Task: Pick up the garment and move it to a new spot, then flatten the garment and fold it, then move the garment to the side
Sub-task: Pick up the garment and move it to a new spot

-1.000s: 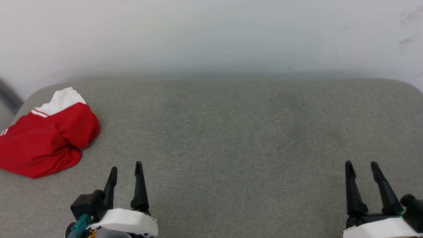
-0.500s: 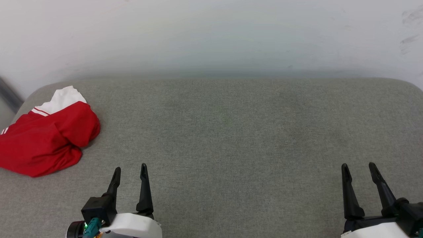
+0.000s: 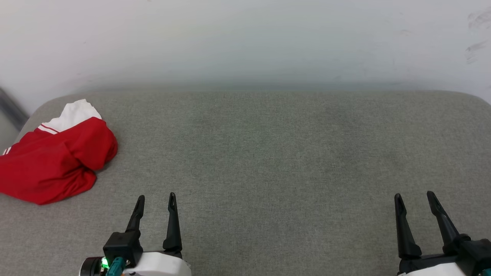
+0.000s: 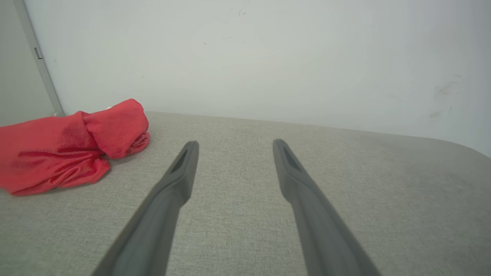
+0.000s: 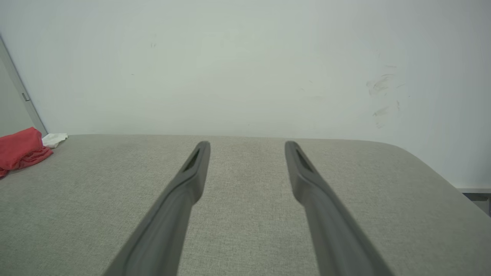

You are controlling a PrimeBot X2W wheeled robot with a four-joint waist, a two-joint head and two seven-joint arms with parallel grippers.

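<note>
A: Entry: garment position?

B: Garment (image 3: 57, 161) lies crumpled in a heap on the grey pad (image 3: 268, 153), at its far-left corner. Mostly red, with white cloth and red striping at the end nearest the wall (image 3: 245, 38). The head view's left edge cuts off part of it.

A: Left gripper?

B: Left gripper (image 3: 156, 196) is at the lower left of the head view, fingers pointing toward the wall. Jaws are spread and released, and bare pad shows between the fingers. The garment sits to its left and farther ahead, near but apart. In the left wrist view the heap lies left of the left finger, with a strip of pad between them.

A: Right gripper?

B: Right gripper (image 3: 414, 194) is at the lower right, fingers also pointing toward the wall. Jaws are spread and grasp nothing. It is well apart from the garment, which the right wrist view shows small at its far left edge.

A: Fingertips touching the pad?

B: No, not for either gripper.

A: Garment's print side?

B: Cannot tell, since the folds hide it.
</note>
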